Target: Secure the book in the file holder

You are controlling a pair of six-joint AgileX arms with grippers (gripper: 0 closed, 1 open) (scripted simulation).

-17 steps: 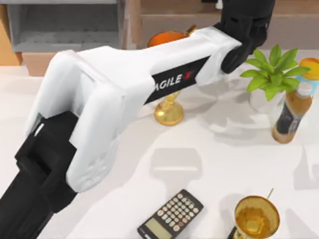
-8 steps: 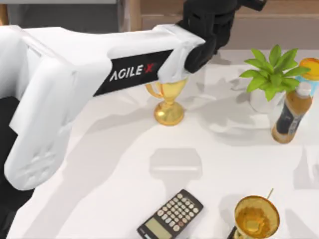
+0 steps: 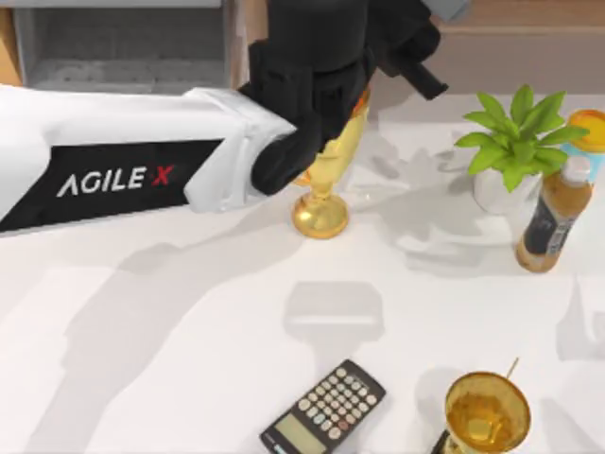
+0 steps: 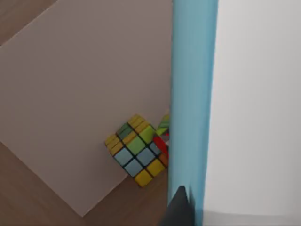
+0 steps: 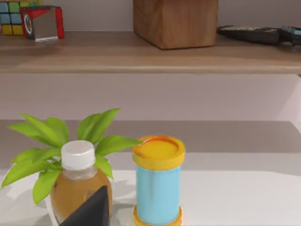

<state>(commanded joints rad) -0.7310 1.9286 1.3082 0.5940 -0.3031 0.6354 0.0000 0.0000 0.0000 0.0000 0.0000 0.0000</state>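
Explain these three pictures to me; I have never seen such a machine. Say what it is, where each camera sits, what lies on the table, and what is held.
This is a pair of robot arms at a white table. One camera looks down from above; one rides on each wrist.

From above, the left arm stretches across the table toward the back. On the table stand a gold trophy, a plant, a bottle, a calculator and a second gold cup.

The left wrist camera shows the light blue book close up, seemingly carried, with a colour cube beyond. The right wrist camera faces the bottle and a blue can.
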